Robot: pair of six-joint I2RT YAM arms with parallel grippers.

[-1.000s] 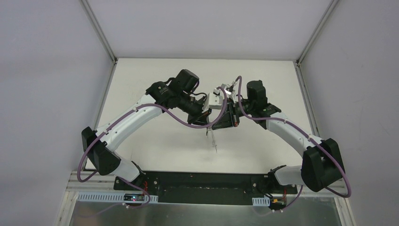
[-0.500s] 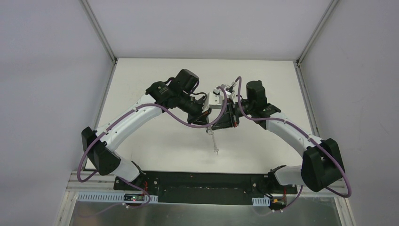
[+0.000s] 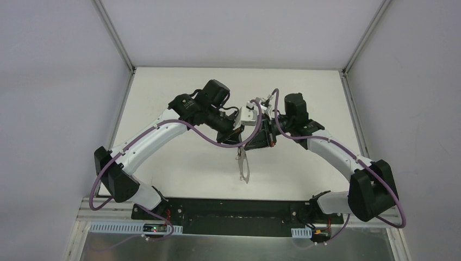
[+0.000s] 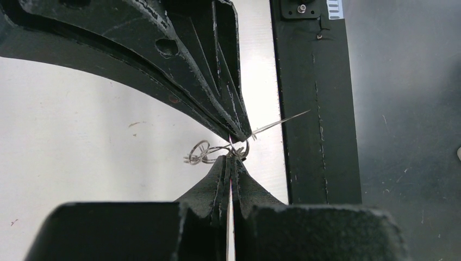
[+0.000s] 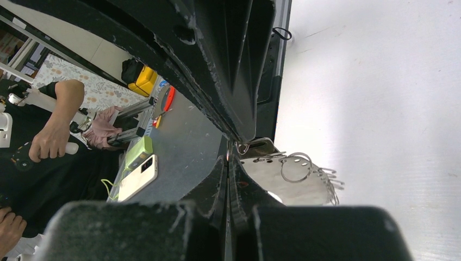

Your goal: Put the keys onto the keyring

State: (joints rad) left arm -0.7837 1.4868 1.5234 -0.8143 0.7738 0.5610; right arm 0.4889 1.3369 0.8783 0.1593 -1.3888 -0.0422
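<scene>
two arms, the left arm (image 3: 155, 136) and the right arm (image 3: 331, 151), lean in to the centre of the top view, and two pairs of fingers meet tip to tip there. one keyring (image 3: 243, 169) hangs just below that meeting point, above the white surface (image 3: 179, 168): a flat grey metal plate with an oval hole in it, a narrow oval with its point downward. the left fingers (image 4: 217, 182) are clenched flat together, and so are the right fingers (image 5: 215, 185); both tips touch the plate, but which pair bears it i cannot tell. in the right wrist view one small round ring (image 5: 296, 166) and a fan of thin silvery pieces (image 5: 328, 182) string off the plate, right of centre. the black-headed key i cannot make out.
</scene>
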